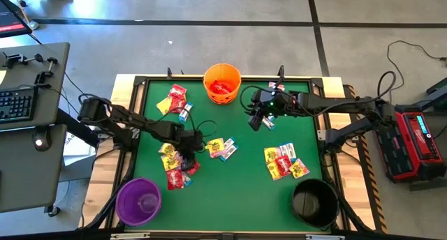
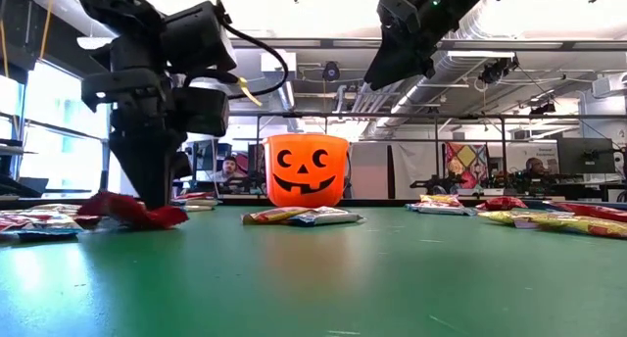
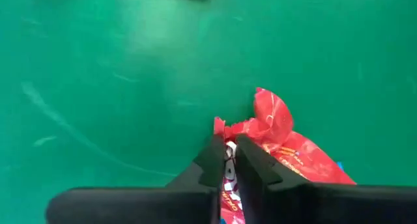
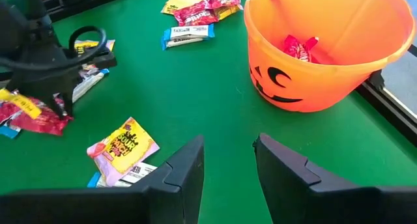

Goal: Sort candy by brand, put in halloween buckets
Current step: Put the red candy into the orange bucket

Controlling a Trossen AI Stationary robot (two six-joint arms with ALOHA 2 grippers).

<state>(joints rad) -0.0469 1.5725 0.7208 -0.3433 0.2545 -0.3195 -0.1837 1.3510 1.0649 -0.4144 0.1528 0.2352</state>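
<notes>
Pinching a red candy packet [image 3: 273,136], left end effector [image 3: 225,160] clenched; right end effector [image 4: 228,155] released, empty.

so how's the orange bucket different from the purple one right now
The orange bucket stands at the far edge of the green table and bears a black pumpkin face; the purple bucket stands at the near left corner, with no marking visible from above. The orange bucket already holds red candy; the purple bucket shows only its bare inside. Both are small round pails, upright and open-topped.
</notes>
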